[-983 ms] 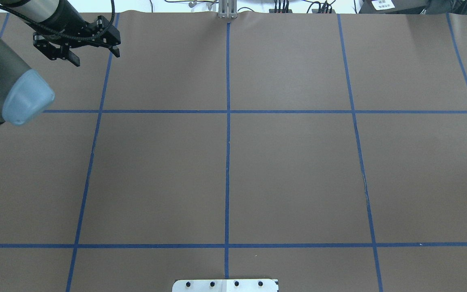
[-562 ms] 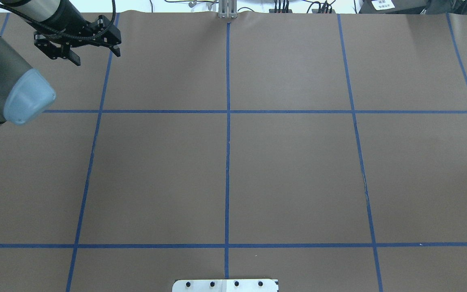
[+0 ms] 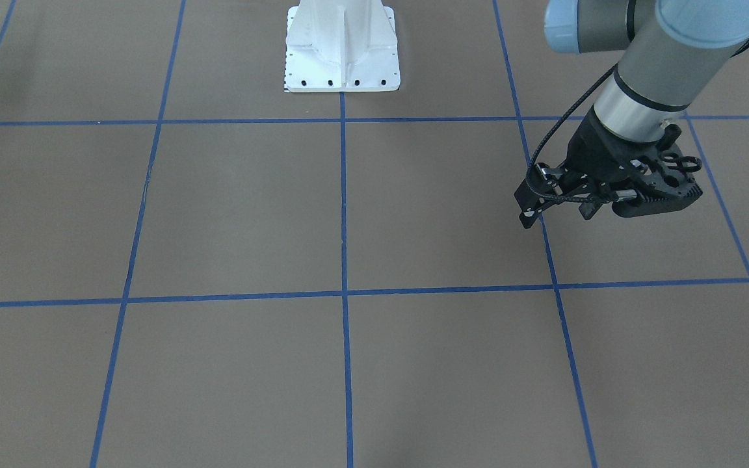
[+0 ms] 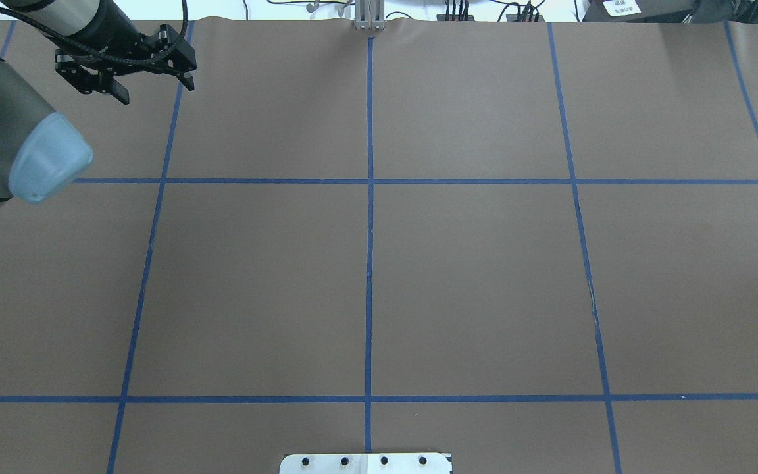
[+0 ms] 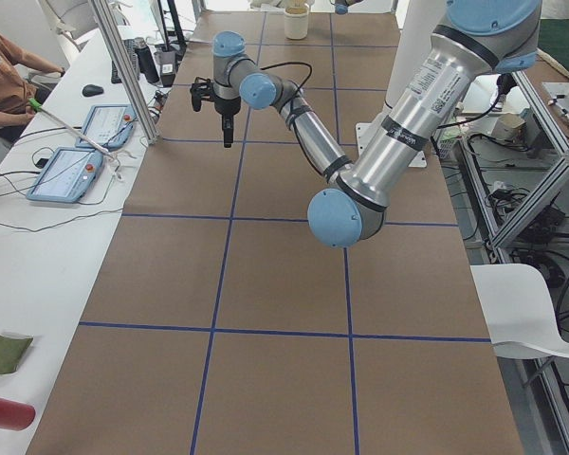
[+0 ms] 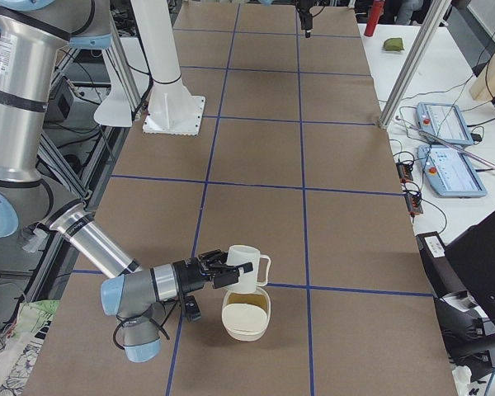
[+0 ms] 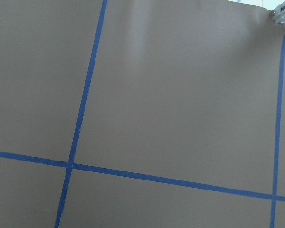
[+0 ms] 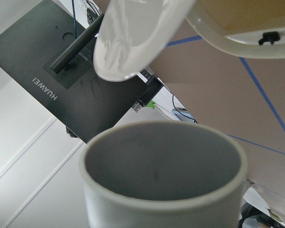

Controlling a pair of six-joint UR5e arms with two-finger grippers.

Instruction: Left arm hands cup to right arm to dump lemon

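Observation:
The white cup hangs upright at my right gripper, just above a cream bowl near the table's right end. This gripper is shut on it. In the right wrist view the cup fills the lower frame and its grey inside is empty. The lemon is not clearly in view. My left gripper is open and empty, high over the far left of the table. It also shows in the front-facing view.
Brown paper with a blue tape grid covers the table. The white robot base stands at the near edge. Tablets and cables lie on the white side bench. A person sits at the far side.
My left gripper has stayed in place, still open and empty. Nothing in the overhead view has changed.

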